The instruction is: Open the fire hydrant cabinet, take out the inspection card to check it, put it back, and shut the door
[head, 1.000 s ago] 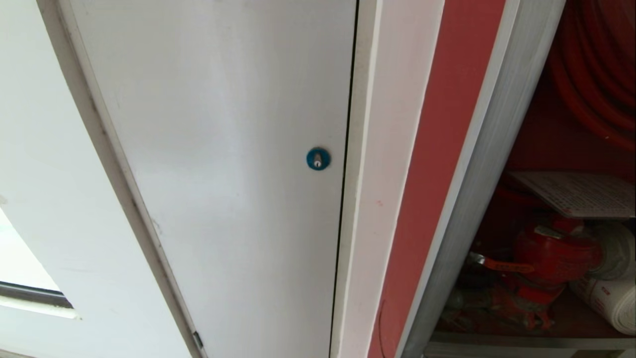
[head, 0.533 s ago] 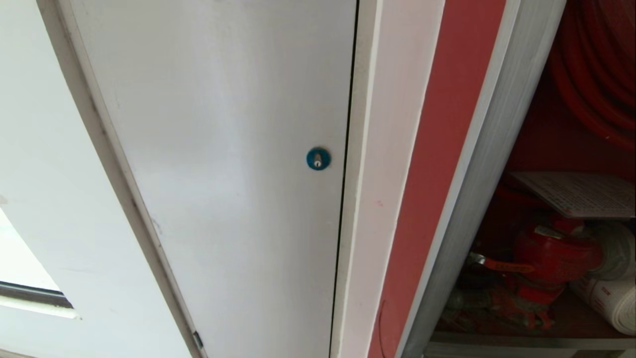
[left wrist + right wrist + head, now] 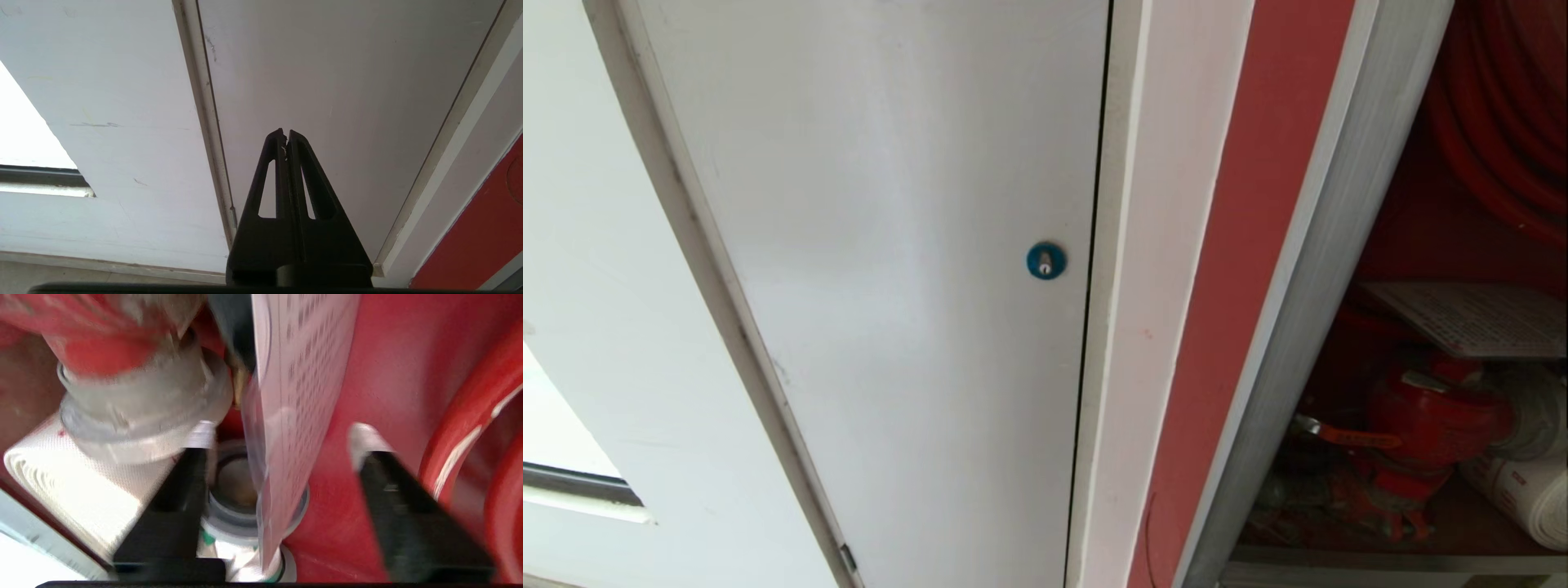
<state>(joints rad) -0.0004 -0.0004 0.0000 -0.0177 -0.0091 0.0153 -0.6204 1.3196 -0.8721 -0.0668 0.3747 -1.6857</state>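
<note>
The fire hydrant cabinet [image 3: 1307,269] is the biggest thing here. It has a silver frame and is red inside. It stands open on the right of the head view. I cannot see the door in any view. Left of the cabinet is one plain white panel [image 3: 890,269] with one small blue lock [image 3: 1045,260].

Inside the cabinet I count one red hose reel [image 3: 1503,106] at the top, one red valve [image 3: 1429,425] low down, and one white rolled hose [image 3: 1523,490] beside the valve.

There is one inspection card [image 3: 1474,317]. It lies flat above the valve, inside the cabinet. I think it is very light, thin and bendy, and its clear cover looks smooth, so it may slip. A good spot to pinch it is the near edge, with one finger on each side. Squeeze gently so it does not crease.

The right gripper [image 3: 278,441] is inside the cabinet. Its two fingers are apart, and the card's edge stands between them. They do not seem to pinch it yet.

The left gripper [image 3: 286,134] is closed and holds nothing. It is parked out by the white panel.
</note>
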